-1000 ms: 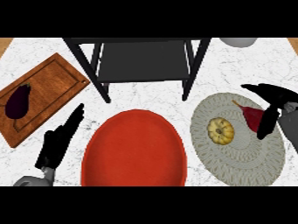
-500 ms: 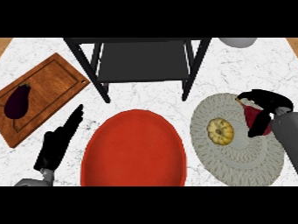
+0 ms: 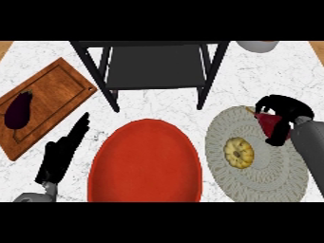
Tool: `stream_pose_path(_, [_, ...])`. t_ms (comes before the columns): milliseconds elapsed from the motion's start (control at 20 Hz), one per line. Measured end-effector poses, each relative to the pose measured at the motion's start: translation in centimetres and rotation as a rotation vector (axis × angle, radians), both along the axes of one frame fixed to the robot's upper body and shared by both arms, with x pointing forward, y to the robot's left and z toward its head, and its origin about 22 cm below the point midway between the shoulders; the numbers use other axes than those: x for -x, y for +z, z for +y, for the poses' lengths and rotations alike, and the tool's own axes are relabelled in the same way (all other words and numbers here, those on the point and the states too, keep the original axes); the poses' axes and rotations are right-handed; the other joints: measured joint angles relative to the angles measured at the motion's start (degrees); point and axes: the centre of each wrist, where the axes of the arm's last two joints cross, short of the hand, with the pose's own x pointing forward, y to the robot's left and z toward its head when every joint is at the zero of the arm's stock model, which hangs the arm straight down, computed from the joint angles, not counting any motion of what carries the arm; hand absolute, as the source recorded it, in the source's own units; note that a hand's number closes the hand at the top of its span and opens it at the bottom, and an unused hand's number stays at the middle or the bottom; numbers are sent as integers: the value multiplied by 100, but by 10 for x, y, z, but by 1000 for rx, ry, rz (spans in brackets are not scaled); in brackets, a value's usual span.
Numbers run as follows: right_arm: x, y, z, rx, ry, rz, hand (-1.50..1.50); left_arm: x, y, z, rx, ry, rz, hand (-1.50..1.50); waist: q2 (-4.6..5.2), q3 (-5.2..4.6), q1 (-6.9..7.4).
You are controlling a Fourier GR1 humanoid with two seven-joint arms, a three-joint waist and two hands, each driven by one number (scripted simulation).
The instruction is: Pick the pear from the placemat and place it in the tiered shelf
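The right hand (image 3: 283, 116) sits over the upper right edge of the round woven placemat (image 3: 262, 178), its black fingers and thumb curled around the dark red pear (image 3: 268, 121), which shows only partly between them, with its stem end poking out toward the upper left. Whether the pear is touching the placemat or is just above it cannot be told from this view. The grey right forearm runs down from the hand along the placemat's right side to the lower edge of the view. Lower on the same placemat, well inside its rim and apart from the hand, lies a small whole yellow pumpkin. The black tiered shelf (image 3: 154, 66) stands at the top middle of the white marbled desk (image 3: 45, 50), its dark lower level visible between the legs, well apart from the pear. A large red plate (image 3: 145, 161) lies in front of the shelf, between the two arms and just beside the placemat. At the left, a wooden cutting board (image 3: 52, 102) lies at an angle with a dark purple eggplant (image 3: 18, 110) on it. The left hand (image 3: 64, 152) rests between the board and the plate with its fingers straight and released, pointing up toward the shelf and holding nothing. A grey bowl (image 3: 257, 45) shows partly at the top right edge.
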Motion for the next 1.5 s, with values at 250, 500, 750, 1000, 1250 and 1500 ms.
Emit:
stream_pose_path(250, [0,4,-4,0,-15,-70,150,1,-1,0,3,5,-3,0,19,31,-1])
stream_pose_path(500, [-2,26,13,-13,-58,-152,150,4,-1,5,2,18,-1,0,3,43,-64])
stream_pose_path(750, [15,26,101,-24,-149,-291,150,10,-6,13,-8,46,24,0,-107,36,-255])
stream_pose_path(1000, [42,71,171,2,-229,-475,150,15,-7,14,-8,60,25,0,-151,31,-322])
stream_pose_path(1250, [79,141,207,-57,-311,-707,150,13,-5,12,-4,51,22,0,-112,37,-255])
stream_pose_path(1500, [112,195,220,-183,-335,-912,150,6,-3,2,-8,27,12,0,-39,46,-123])
